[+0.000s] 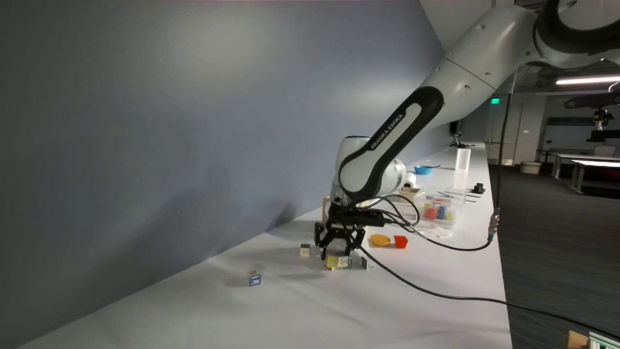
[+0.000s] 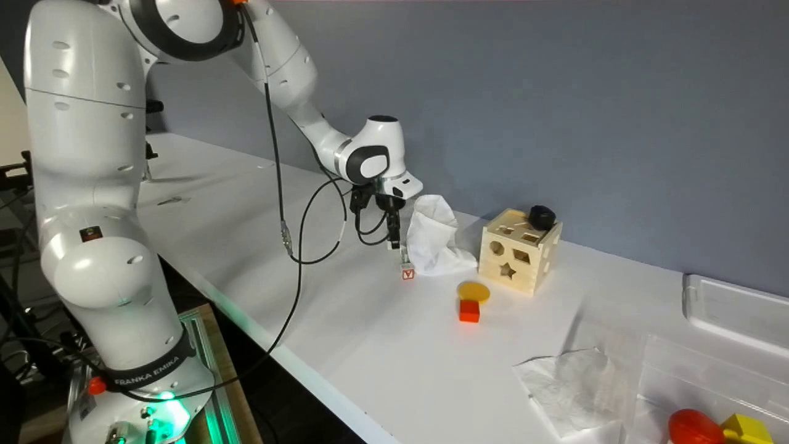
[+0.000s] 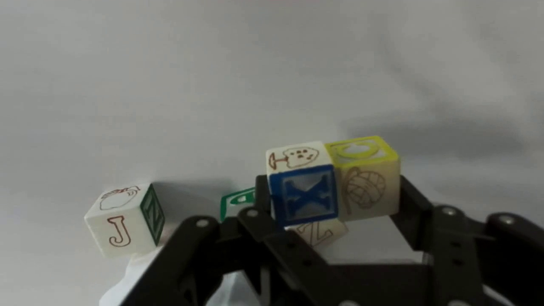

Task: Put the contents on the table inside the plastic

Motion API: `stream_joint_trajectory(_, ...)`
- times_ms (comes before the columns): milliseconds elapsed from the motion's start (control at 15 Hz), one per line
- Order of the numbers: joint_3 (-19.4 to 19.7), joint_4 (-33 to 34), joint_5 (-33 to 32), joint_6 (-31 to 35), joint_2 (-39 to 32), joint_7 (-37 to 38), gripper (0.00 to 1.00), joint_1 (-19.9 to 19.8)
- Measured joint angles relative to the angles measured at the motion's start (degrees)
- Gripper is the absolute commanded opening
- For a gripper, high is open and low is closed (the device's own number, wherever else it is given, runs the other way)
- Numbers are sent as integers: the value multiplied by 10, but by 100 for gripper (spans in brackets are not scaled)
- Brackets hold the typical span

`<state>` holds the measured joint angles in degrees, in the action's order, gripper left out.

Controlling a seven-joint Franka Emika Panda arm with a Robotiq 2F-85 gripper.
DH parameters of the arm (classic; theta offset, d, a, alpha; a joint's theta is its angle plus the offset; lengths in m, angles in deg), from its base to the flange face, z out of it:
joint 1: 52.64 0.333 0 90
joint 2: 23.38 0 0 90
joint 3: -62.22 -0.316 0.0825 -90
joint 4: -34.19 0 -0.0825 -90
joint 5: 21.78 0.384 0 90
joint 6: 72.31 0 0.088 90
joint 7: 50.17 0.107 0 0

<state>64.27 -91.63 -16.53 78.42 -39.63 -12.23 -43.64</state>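
Note:
In the wrist view a blue X block (image 3: 304, 195) and a yellow-edged block (image 3: 365, 187) sit side by side between the fingertips of my gripper (image 3: 334, 191), which is shut on the pair. Whether they are clear of the table (image 1: 290, 320) I cannot tell. Around them lie a J block (image 3: 121, 225), a partly hidden Z block (image 3: 318, 231) and a green-edged block (image 3: 238, 202). A blue-edged block (image 1: 255, 279) stands off alone. A white bag (image 2: 434, 237) slumps upright by the gripper; a flat translucent sheet (image 2: 573, 385) lies apart. Which is the plastic is unclear.
Beside the white bag stands a wooden shape box (image 2: 515, 253) with a black lump on top. A yellow disc (image 2: 473, 291) and a red cube (image 2: 469, 311) lie before it. Farther on is a clear bin (image 2: 709, 394). A black cable (image 1: 436, 291) crosses the table.

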Motion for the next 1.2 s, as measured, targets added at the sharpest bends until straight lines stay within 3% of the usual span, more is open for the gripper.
stream_joint_trajectory(400,-16,-11,48,-30,109,-17,44,-13)
stream_joint_trajectory(867,-15,-55,55,56,232,-12,44,-58)
stream_joint_trajectory(1200,-14,-85,54,90,259,-3,44,-110)
